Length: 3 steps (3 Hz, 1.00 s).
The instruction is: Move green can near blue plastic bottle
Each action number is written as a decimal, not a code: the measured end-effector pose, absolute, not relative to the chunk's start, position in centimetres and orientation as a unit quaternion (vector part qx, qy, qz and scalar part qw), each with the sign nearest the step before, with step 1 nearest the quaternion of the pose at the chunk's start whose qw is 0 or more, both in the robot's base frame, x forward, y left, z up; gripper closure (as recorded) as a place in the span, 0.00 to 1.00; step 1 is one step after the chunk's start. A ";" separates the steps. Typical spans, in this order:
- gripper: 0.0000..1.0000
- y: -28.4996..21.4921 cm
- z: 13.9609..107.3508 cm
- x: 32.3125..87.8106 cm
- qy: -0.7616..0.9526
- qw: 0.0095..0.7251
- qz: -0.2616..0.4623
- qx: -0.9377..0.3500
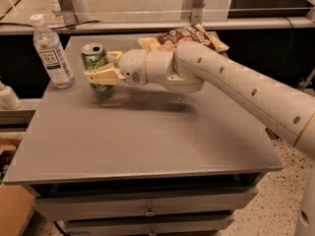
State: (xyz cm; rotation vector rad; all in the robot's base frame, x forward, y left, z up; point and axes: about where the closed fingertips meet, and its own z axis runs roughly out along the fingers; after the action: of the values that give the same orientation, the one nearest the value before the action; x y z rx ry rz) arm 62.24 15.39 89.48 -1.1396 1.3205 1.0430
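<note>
Looking at a gray table (147, 146) here, with a white arm (236, 82) reaching across from the right edge toward the back-left corner. Ends in a gripper (98, 67) with two tan fingers (104, 76) pinched on either side of a green can (94, 59) — one on the near side, one on the far side, gripping it around the middle. Holds the can upright, silver top facing up, over the back-left part of the tabletop. Can't tell if the bottom touches the surface or floats just above it; only a dark shadow right under it.

Just left of the can, close to the back-left corner: a water bottle (51, 53), upright, white cap on, label facing out. Near each other but not touching — a sliver of tabletop showing between.

Behind the arm, around the middle of the back edge, a snack bag (184, 36) lying flat, partly hidden by the arm. Under the front edge, a drawer (147, 208). Off the left edge, down low, a bit of cardboard box (12, 215).
</note>
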 end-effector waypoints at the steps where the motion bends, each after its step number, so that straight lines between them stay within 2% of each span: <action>1: 1.00 17.8 88.2 63.7 0.553 0.522 0.433 -0.484; 3: 1.00 20.6 87.1 65.2 0.549 0.533 0.435 -0.475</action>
State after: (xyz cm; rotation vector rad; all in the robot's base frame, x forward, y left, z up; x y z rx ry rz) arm 65.23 20.60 87.14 -1.1332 1.3084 1.0368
